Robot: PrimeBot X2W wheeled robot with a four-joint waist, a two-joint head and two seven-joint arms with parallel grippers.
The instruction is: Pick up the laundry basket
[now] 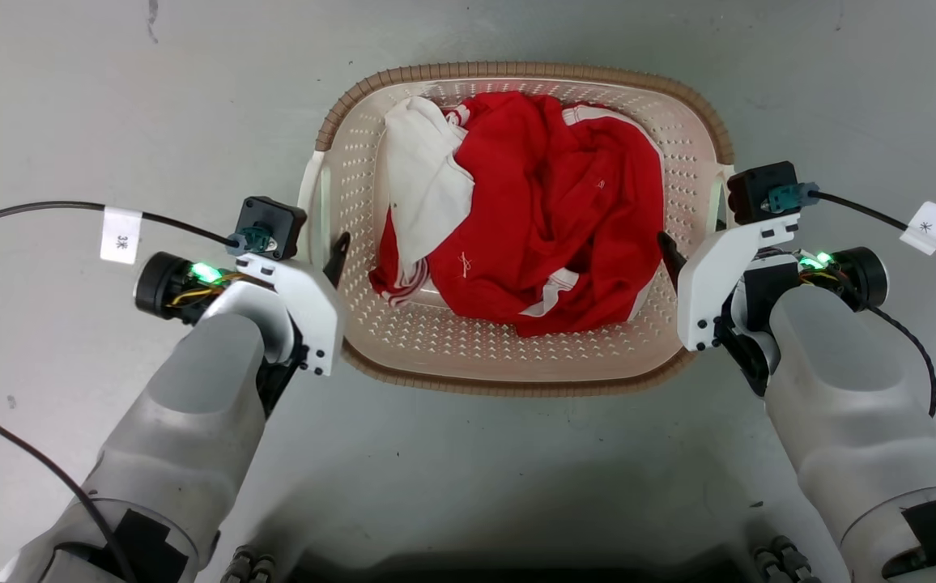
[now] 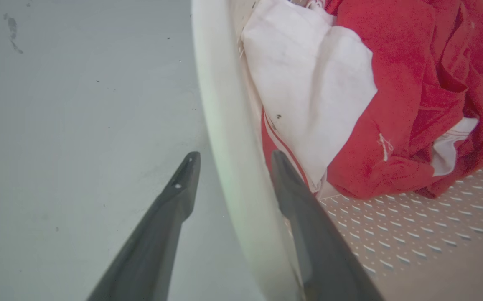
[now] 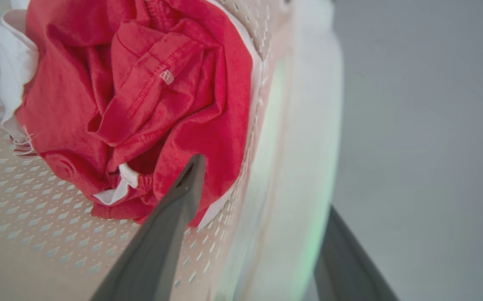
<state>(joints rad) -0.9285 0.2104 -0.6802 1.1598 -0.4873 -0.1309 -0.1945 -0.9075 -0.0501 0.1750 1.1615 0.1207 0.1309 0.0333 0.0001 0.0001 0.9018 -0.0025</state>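
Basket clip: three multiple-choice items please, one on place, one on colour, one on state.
1. The basket stands: A on the floor; B on a table; C on a chair.
2. Its rim is: A blue; B brown; C black.
3. The left claw is: A shut on a bottle; B shut, empty; C open.

Key: 1 A, grey floor surrounds it. 2 B, the head view shows a brown ribbed rim. 3 C, its fingers stand apart, one on either side of the basket's side.

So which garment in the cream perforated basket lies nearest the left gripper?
The crumpled white cloth on the left of the basket; the red garment fills middle and right.
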